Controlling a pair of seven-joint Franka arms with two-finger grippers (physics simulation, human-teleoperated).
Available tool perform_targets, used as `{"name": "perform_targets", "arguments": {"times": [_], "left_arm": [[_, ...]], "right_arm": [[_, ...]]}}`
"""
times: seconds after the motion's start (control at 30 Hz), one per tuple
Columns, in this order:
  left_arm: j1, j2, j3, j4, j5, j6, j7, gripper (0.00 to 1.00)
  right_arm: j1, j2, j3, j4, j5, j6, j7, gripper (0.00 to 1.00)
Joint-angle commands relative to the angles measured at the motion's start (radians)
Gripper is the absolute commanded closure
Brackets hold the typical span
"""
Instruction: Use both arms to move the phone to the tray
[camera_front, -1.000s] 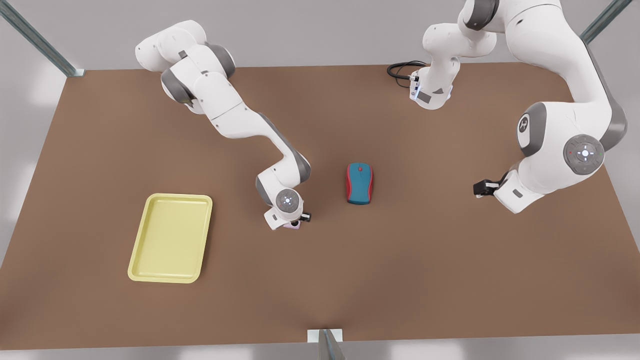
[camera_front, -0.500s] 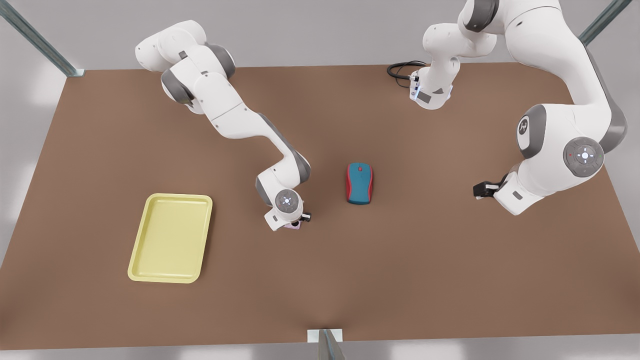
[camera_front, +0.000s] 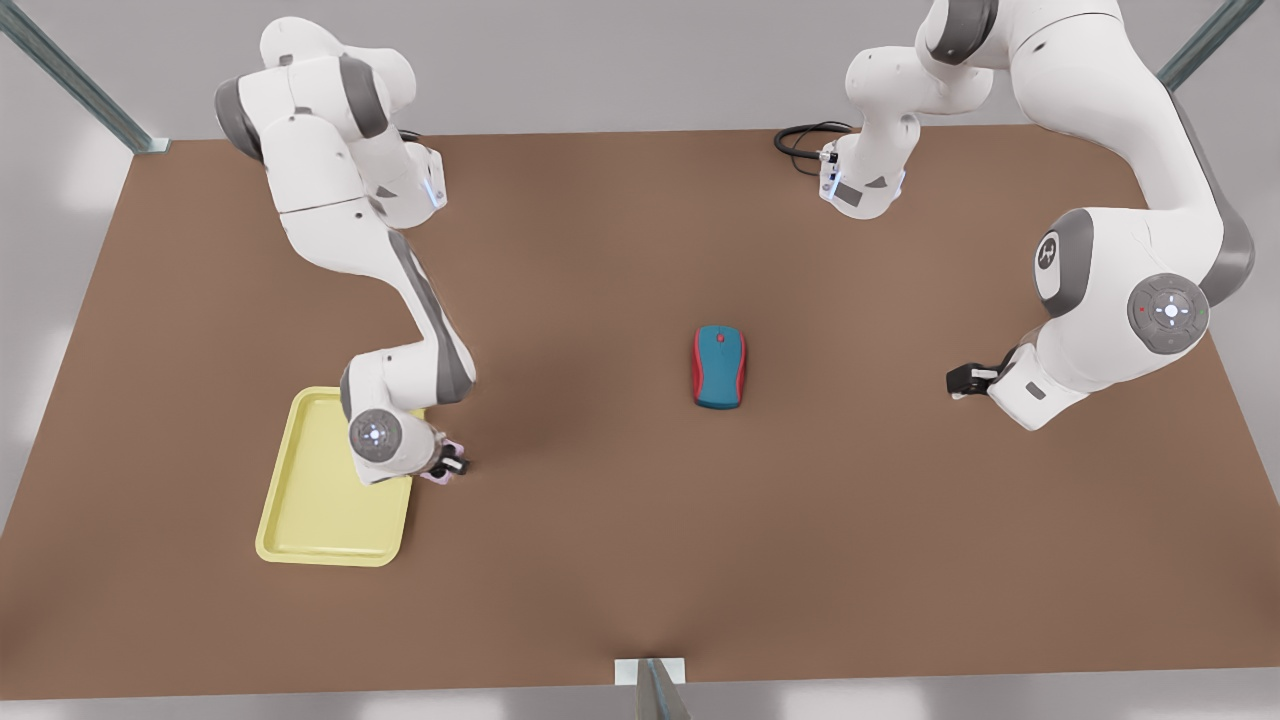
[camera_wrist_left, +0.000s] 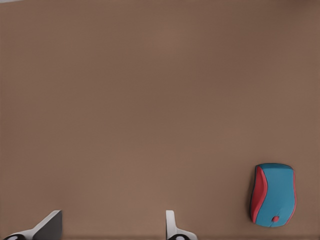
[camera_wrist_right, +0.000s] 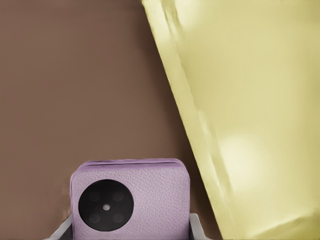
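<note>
Over at the lower left of the front view, the right gripper (camera_front: 447, 467) is clamped on the phone (camera_front: 441, 474), holding it just off the tray's (camera_front: 300, 520) right-hand rim, above the brown table (camera_front: 640, 560). No brand name or lettering is readable on anything. In the right wrist view the phone (camera_wrist_right: 131, 198) is a nearly square pale purple block with a leathery grain and rounded corners, its black round lens cluster facing the camera; being that square, I can't call a long axis. A finger (camera_wrist_right: 196, 229) presses each side. The tray (camera_wrist_right: 250, 115) is smooth, glossy pale yellow with a raised rim.

The left gripper (camera_front: 962, 378) waits at the right of the front view, fingers (camera_wrist_left: 172, 227) spread apart and holding nothing, with the blue-and-red mouse (camera_front: 719, 367) mid-table.
</note>
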Motion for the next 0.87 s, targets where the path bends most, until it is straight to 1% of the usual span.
{"name": "perform_targets", "arguments": {"times": [0.0, 0.07, 0.1, 0.13, 0.17, 0.23, 0.27, 0.3, 0.43, 0.47, 0.5, 0.53, 0.6, 0.63, 0.67, 0.7, 0.73, 0.83], "left_arm": [[0.0, -0.001, 0.0, 0.0, 0.0, 0.0, 0.003, 0.0], [0.0, -0.001, 0.0, 0.0, 0.0, 0.0, 0.003, 0.0], [-0.002, -0.001, 0.0, 0.0, 0.0, 0.0, 0.003, 0.0], [0.0, -0.001, 0.0, 0.0, -0.002, 0.0, 0.003, 0.0], [0.0, -0.001, 0.0, 0.001, -0.002, 0.0, 0.003, 0.0], [0.0, -0.001, 0.0, 0.0, -0.002, 0.0, 0.003, 0.0], [0.0, -0.001, 0.0, 0.0, 0.0, 0.006, 0.003, 0.0], [0.0, -0.001, 0.0, 0.0, 0.0, 0.006, 0.003, 0.0], [0.0, -0.001, 0.0, 0.0, 0.0, 0.006, 0.003, 0.0], [0.0, -0.001, 0.0, 0.0, 0.0, 0.006, 0.003, 0.0], [0.0, -0.003, 0.0, 0.0, 0.001, 0.006, 0.003, 0.0], [-0.002, -0.003, 0.0, 0.0, 0.009, 0.006, 0.001, 0.0], [-0.002, -0.007, 0.0, 0.0, 0.011, 0.006, 0.001, 0.0], [-0.003, -0.01, 0.0, 0.0, 0.011, 0.006, 0.001, 0.0], [-0.003, -0.009, 0.0, 0.0, 0.011, 0.012, -0.001, 0.0], [-0.003, -0.01, -0.002, 0.0, 0.011, 0.014, -0.001, 0.0], [-0.005, -0.012, -0.002, 0.0, 0.011, 0.014, -0.001, 0.0], [-0.005, -0.013, -0.002, 0.0, 0.011, 0.012, -0.002, 0.0]], "right_arm": [[-0.037, -0.016, -0.03, -0.033, -0.008, -0.014, -0.55, 0.32], [-0.075, -0.039, -0.067, -0.089, -0.007, -0.002, -0.665, 0.32], [-0.076, -0.075, -0.097, -0.162, -0.007, 0.038, -0.722, 0.32], [-0.076, -0.128, -0.096, -0.28, -0.007, 0.142, -0.722, 0.32], [-0.076, -0.137, -0.097, -0.308, -0.007, 0.165, -0.723, 0.32], [-0.076, -0.132, -0.097, -0.311, -0.008, 0.17, -0.723, 0.3], [-0.078, -0.129, -0.097, -0.311, -0.008, 0.185, -0.725, 0.07], [-0.079, -0.128, -0.097, -0.31, -0.008, 0.187, -0.726, 0.0], [-0.084, -0.149, -0.096, -0.3, -0.008, 0.173, -0.726, 0.0], [-0.084, -0.192, -0.096, -0.282, -0.008, 0.138, -0.72, 0.0], [-0.078, -0.229, -0.093, -0.198, -0.01, -0.017, -0.719, 0.0], [-0.081, -0.315, -0.088, -0.153, -0.012, -0.088, -0.717, 0.0], [-0.107, -0.413, -0.076, -0.029, -0.01, -0.272, -0.712, 0.0], [-0.168, -0.434, -0.016, 0.078, -0.012, -0.401, -0.711, 0.0], [-0.185, -0.45, -0.002, 0.154, -0.013, -0.505, -0.711, 0.0], [-0.233, -0.476, 0.042, 0.163, -0.05, -0.528, -0.711, 0.0], [-0.308, -0.487, 0.14, 0.183, -0.107, -0.544, -0.709, 0.0], [-0.305, -0.465, 0.127, 0.249, -0.105, -0.613, -0.685, 0.0]]}}
